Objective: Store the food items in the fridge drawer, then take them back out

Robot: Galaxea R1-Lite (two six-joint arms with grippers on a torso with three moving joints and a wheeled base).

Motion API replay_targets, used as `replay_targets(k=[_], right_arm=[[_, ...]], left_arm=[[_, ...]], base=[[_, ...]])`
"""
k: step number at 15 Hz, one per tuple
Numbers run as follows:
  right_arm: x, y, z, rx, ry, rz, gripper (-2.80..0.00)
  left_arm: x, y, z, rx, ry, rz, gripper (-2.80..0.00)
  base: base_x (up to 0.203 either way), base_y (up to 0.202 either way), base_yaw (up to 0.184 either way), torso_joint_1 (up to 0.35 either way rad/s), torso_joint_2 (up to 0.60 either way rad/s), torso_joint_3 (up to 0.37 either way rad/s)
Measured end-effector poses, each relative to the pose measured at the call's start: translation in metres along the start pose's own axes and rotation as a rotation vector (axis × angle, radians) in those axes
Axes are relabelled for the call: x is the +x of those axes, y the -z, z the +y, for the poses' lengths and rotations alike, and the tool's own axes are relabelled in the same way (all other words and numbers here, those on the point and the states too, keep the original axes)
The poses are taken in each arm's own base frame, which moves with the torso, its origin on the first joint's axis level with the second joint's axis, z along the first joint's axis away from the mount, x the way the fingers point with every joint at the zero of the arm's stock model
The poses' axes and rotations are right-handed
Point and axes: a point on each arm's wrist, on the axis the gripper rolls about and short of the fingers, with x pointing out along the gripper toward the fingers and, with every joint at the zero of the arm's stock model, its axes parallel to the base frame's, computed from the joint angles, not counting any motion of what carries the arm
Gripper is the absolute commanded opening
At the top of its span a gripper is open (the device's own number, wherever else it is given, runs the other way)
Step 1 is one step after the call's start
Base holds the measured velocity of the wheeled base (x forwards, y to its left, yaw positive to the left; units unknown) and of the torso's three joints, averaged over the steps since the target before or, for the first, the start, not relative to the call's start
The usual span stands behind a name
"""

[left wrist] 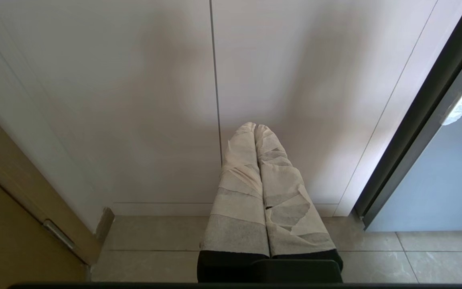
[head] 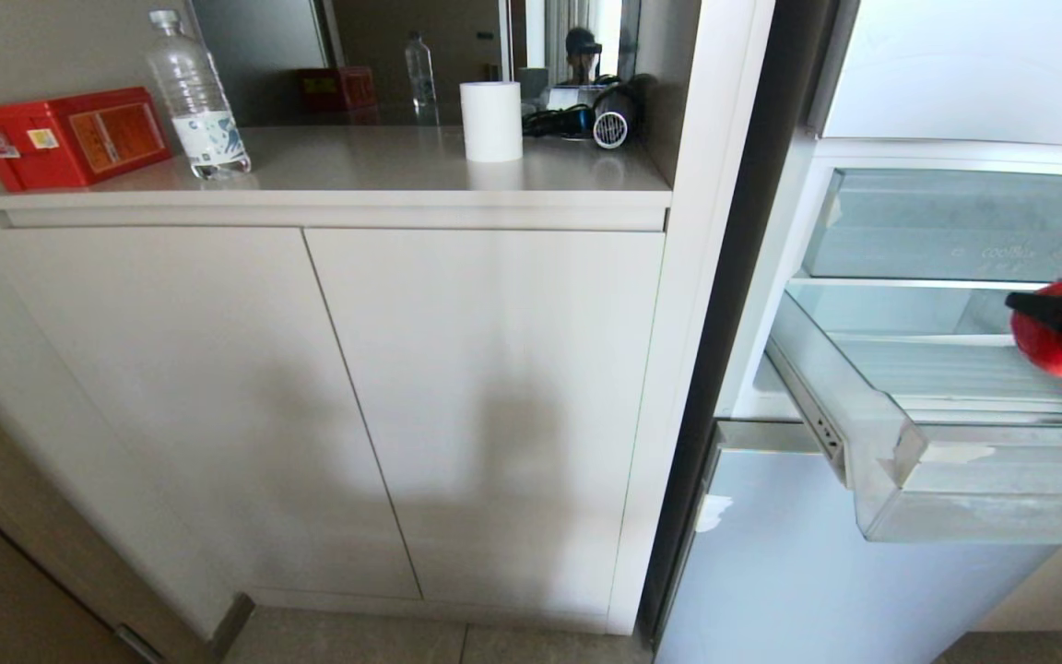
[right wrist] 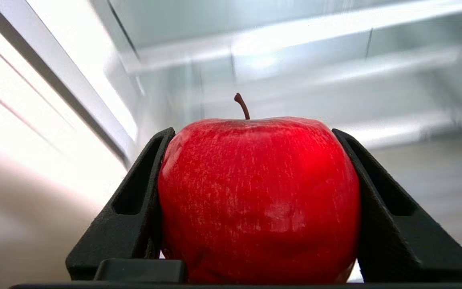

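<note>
A bright red apple (head: 1043, 355) with a short stem, one of the food items, hangs above the pulled-out fridge drawer (head: 1001, 480) at the right edge of the head view. My right gripper (head: 1061, 327) is shut on it. The right wrist view shows the apple (right wrist: 259, 200) filling the space between the two black fingers (right wrist: 134, 200) of the right gripper (right wrist: 252, 132), both of which press its sides. The drawer is clear plastic with a ribbed floor and white tape scraps on its front lip. My left gripper (left wrist: 255, 127) is shut and empty, its taped fingers hanging low before the cabinet doors.
Above the drawer sits a clear bin with faint lettering (head: 955, 226). Left of the fridge, a countertop (head: 356, 184) holds a red box (head: 65, 138), a water bottle (head: 194, 97), a white roll (head: 491, 120) and a hair dryer (head: 609, 115). Cabinet doors (head: 310, 415) stand below.
</note>
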Motion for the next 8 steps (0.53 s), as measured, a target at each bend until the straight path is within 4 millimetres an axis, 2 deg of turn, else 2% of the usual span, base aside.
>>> replay_targets(k=[3, 5, 8], right_arm=[[-0.023, 0.005, -0.001, 0.019, -0.012, -0.204, -2.8], [-0.053, 0.0, 0.002, 0.006, -0.017, -0.35, -2.8], [-0.114, -0.001, 0.009, -0.037, -0.019, -0.461, -2.8]], left_arm=[[0.0, 0.0, 0.0, 0.0, 0.0, 0.0, -2.8], [0.0, 0.0, 0.0, 0.0, 0.0, 0.0, -2.8], [0.0, 0.0, 0.0, 0.0, 0.0, 0.0, -2.8]], base=[[0.0, 0.0, 0.0, 0.0, 0.0, 0.0], [0.0, 0.0, 0.0, 0.0, 0.0, 0.0], [0.0, 0.0, 0.0, 0.0, 0.0, 0.0]])
